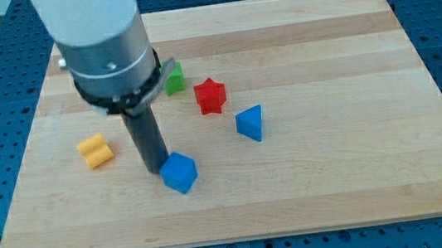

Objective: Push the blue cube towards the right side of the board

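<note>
The blue cube (180, 172) lies on the wooden board (335, 169), left of centre and toward the view's bottom. My tip (158, 168) stands just left of the cube, touching or nearly touching its left face. The rod rises from there to the arm's grey and white body at the view's top left.
A blue triangular block (250, 124) lies right of and above the cube. A red star block (210, 96) lies above that. A green block (173, 79) is partly hidden beside the arm. A yellow block (95, 150) lies left of the rod.
</note>
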Action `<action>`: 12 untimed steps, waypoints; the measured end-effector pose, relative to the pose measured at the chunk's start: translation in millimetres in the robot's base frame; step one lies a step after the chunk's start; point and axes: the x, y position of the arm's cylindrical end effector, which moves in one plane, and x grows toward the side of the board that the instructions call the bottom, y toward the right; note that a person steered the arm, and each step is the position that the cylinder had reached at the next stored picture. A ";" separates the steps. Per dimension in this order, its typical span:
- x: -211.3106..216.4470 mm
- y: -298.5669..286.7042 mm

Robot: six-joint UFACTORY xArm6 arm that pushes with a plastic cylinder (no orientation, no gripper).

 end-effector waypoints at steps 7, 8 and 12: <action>17.3 145.4; 15.2 99.4; 14.7 147.2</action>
